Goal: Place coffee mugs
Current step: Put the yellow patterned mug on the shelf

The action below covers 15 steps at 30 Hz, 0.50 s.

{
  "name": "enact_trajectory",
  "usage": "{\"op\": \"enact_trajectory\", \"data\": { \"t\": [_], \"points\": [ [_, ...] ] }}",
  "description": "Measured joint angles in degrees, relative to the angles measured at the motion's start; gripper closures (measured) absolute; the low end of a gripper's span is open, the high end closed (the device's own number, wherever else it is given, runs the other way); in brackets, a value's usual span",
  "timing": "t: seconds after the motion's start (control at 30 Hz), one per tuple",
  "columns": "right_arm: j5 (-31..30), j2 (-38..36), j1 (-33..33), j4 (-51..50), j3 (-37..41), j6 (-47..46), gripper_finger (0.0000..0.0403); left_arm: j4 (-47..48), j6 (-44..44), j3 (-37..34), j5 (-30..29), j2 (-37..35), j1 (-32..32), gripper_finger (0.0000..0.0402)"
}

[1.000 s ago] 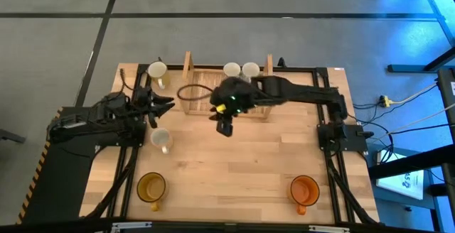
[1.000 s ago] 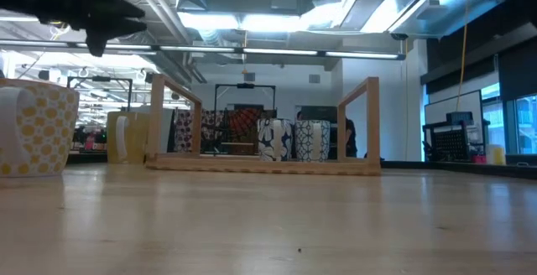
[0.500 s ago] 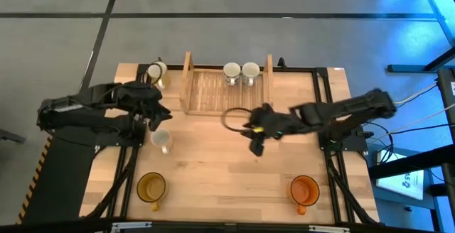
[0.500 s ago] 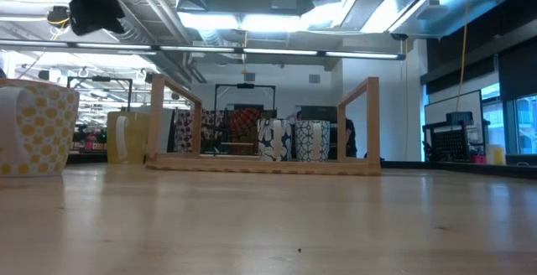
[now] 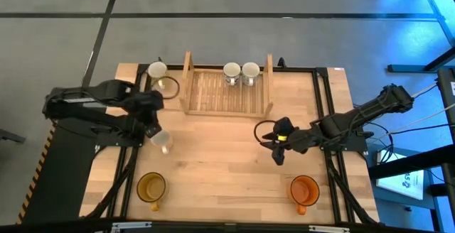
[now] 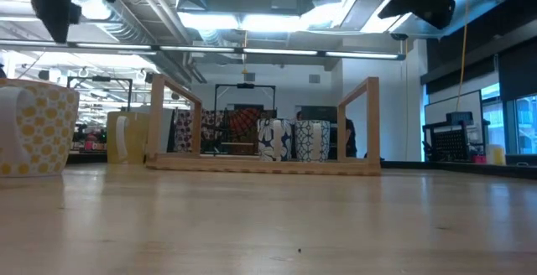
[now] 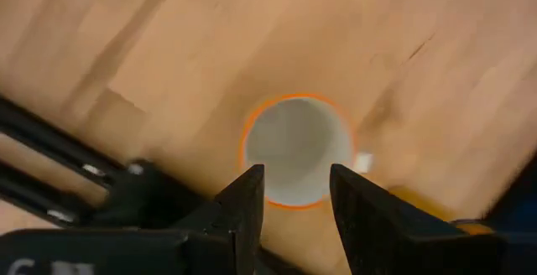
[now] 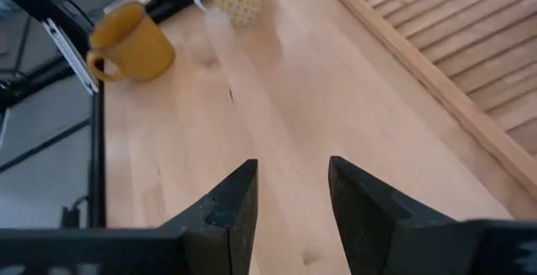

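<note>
The view from above is bright and even; the wooden table (image 5: 227, 155) looks pale and clear; a cold blue glow falls on the floor in the upper right of the frame; shadows under the arms are soft and small. The low view looks into long ceiling lights (image 6: 277, 19) that glare white at the top; the tabletop near the bottom is blurry; dark shapes in the top corners are smeared. The left wrist view is soft and fuzzy; the white mug (image 7: 295, 149) has an orange glowing rim. The right wrist view is brighter; the yellow mug (image 8: 132, 42) at upper left is blurred.
</note>
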<state>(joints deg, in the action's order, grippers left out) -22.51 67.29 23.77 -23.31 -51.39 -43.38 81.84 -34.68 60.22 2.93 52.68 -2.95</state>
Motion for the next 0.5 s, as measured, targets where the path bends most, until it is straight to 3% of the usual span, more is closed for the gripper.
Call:
{"op": "enact_trajectory", "data": {
  "t": [0.2,0.5],
  "points": [
    [0.0,0.3,0.0,-0.9,0.5,-0.4,0.0269,-0.3,11.1,-0.6,-3.8,5.2,1.6,0.0270],
    [0.0,0.3,-0.1,-0.8,0.5,-0.3,0.0269,-5.8,16.0,-6.0,-4.8,7.3,1.8,0.0270]
  ]
}}
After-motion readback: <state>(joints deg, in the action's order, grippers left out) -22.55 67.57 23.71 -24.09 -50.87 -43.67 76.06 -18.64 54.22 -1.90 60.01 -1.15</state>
